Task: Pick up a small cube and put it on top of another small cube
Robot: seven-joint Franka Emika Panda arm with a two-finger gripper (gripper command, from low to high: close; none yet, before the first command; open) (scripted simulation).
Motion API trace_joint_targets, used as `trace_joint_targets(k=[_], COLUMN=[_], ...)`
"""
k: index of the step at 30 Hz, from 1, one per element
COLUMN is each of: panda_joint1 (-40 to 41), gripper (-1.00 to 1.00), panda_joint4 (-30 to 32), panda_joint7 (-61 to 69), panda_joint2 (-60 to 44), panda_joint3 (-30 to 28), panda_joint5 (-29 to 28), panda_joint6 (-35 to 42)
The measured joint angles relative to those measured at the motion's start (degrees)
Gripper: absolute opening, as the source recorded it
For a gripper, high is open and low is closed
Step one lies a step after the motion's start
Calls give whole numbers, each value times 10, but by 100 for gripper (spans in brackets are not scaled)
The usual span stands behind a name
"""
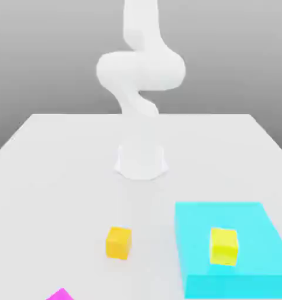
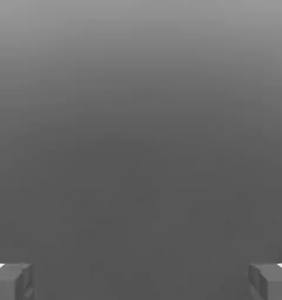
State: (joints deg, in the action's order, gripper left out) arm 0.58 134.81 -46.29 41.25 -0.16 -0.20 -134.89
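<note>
hand (image 2: 141,284): spread wide, empty | small cube (image 1: 118,242): on table (image 1: 61,170) | lemon cube (image 1: 223,246): on cyan slab (image 1: 193,234)

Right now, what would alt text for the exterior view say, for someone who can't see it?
A white robot arm rises from a pale table. Nearer the camera sit a small orange-yellow cube on the table and a lemon-yellow cube atop a cyan slab.

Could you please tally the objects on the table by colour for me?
Orange-yellow: 1, the small cube
Lemon-yellow: 1, the other cube, on the slab
Cyan: 1, the slab
Magenta: 1, a piece cut off by the picture's edge
Total: 4
</note>
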Motion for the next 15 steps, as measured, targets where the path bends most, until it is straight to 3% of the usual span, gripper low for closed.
trace_joint_targets(k=[15], panda_joint1=[36], gripper=[0], panda_joint4=[203], panda_joint7=[-25], panda_joint2=[-322], panda_joint3=[-20], panda_joint5=[-6], panda_joint6=[-216])
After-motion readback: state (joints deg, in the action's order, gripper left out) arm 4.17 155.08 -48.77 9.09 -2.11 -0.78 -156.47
